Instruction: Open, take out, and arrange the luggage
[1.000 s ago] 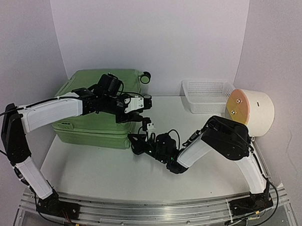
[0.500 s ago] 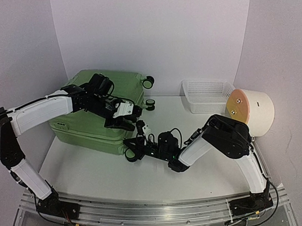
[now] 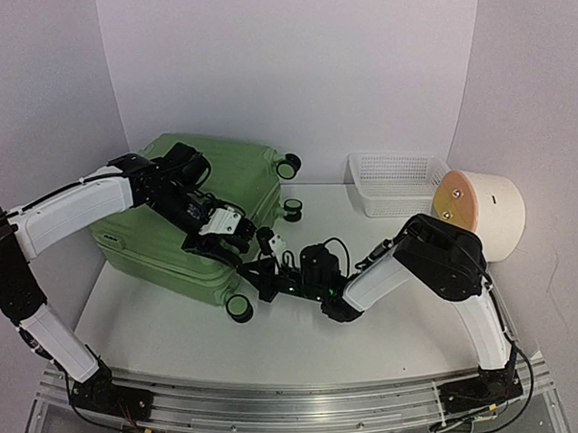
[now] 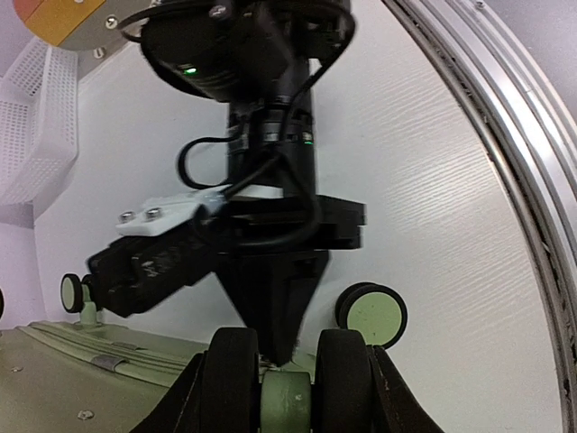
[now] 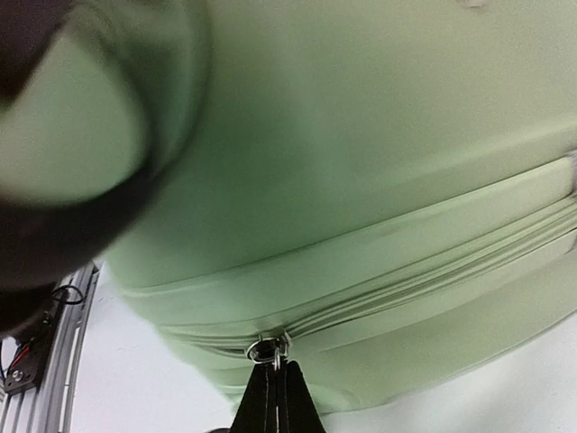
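The light-green luggage (image 3: 183, 216) lies closed at the left of the table, turned at an angle, wheels towards the middle. My left gripper (image 3: 223, 239) is shut on one of its double wheels; in the left wrist view (image 4: 287, 390) the green hub (image 4: 287, 404) sits between two black tyres inside my fingers (image 4: 191, 397). My right gripper (image 3: 261, 273) is shut on the metal zipper pull (image 5: 270, 348) at the luggage's near corner, fingertips (image 5: 267, 397) pressed together. It also shows from the left wrist (image 4: 275, 334), pointing at the held wheel.
A white mesh basket (image 3: 393, 183) stands at the back right. A cream cylinder with an orange face (image 3: 481, 213) lies beside it. Other luggage wheels (image 3: 239, 308) (image 3: 292, 210) stick out near both grippers. The metal rail (image 3: 278, 399) runs along the front edge.
The luggage has turned, its wheel end swinging forward so a lower wheel now shows. My left gripper moved forward and left with the wheel. My right gripper stayed on the zipper pull.
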Robot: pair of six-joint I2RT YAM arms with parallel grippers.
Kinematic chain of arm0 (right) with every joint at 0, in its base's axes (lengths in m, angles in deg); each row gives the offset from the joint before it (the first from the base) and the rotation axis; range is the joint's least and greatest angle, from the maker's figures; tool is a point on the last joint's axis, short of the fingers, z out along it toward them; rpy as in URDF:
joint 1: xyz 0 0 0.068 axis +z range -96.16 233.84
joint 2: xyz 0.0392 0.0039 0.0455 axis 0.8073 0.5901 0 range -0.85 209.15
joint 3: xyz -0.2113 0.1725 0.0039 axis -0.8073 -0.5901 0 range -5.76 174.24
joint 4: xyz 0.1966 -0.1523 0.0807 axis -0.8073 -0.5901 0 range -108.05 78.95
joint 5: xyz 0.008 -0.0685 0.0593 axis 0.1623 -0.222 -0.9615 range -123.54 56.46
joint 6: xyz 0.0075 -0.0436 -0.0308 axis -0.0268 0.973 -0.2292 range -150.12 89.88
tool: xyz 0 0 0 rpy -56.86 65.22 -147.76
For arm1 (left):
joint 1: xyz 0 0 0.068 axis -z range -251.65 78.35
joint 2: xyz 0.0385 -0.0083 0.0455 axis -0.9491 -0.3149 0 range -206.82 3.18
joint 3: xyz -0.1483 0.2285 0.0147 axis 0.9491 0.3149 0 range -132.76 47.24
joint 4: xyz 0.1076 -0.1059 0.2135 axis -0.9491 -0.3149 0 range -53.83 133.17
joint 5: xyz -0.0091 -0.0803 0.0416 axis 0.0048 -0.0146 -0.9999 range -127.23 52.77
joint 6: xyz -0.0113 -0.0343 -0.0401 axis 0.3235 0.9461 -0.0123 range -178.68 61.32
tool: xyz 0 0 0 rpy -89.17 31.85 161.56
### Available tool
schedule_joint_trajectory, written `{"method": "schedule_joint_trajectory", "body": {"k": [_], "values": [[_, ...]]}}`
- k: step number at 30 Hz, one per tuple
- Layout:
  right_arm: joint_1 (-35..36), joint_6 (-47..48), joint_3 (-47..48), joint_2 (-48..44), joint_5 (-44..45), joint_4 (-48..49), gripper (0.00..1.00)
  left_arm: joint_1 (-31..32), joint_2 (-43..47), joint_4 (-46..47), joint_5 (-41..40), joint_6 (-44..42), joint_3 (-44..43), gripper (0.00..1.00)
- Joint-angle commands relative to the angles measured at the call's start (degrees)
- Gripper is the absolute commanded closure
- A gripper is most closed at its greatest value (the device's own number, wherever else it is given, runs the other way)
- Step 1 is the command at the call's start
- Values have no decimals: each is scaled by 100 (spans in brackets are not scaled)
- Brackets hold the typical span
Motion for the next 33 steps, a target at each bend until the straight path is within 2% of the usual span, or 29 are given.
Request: {"method": "schedule_joint_trajectory", "body": {"k": [1,13,21,27,33], "values": [[-949,-67,241,-242,1387,-387,100,-110,468,-2037,979,-760,-109,100],[-1643,-512,349,-233,1631,-602,100,-29,904,-2586,819,-839,134,100],[-1978,-1181,250,-125,1657,-538,100,-29,1203,-2838,610,-748,322,100],[-2249,-1256,62,-256,1189,-175,100,-31,1449,-2857,357,-681,588,100],[-2516,-1167,140,-317,196,-75,100,-29,1776,-2867,160,-884,1002,100]]}}
